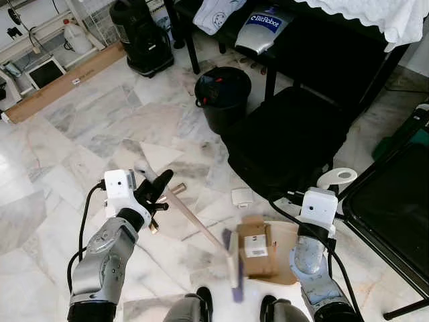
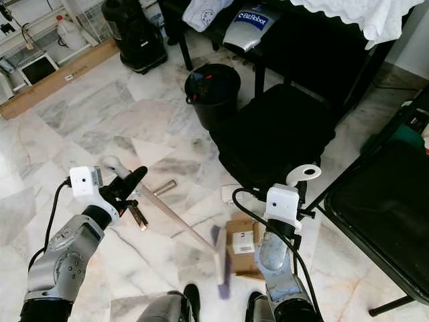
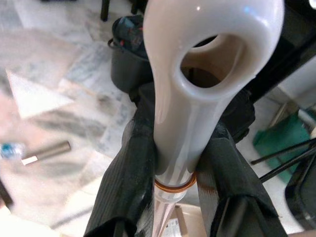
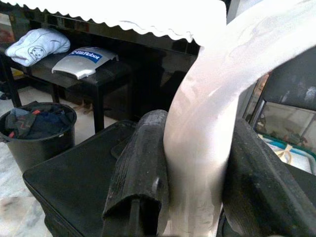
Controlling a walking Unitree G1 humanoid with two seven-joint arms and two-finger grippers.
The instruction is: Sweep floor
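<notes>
A marble floor (image 1: 80, 134) fills the frame. At upper centre, a black bin (image 1: 223, 94) holds dark crumpled cloth. Lower centre, a dustpan (image 1: 285, 258) carries a cardboard box (image 1: 255, 248). The left gripper (image 1: 157, 191) pinches the broom (image 1: 201, 225) handle; the right gripper (image 4: 197, 197) pinches the dustpan's white handle.

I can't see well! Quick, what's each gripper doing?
Left gripper: shut on the white plastic broom handle.
Right gripper: shut on the white plastic dustpan handle.
</notes>
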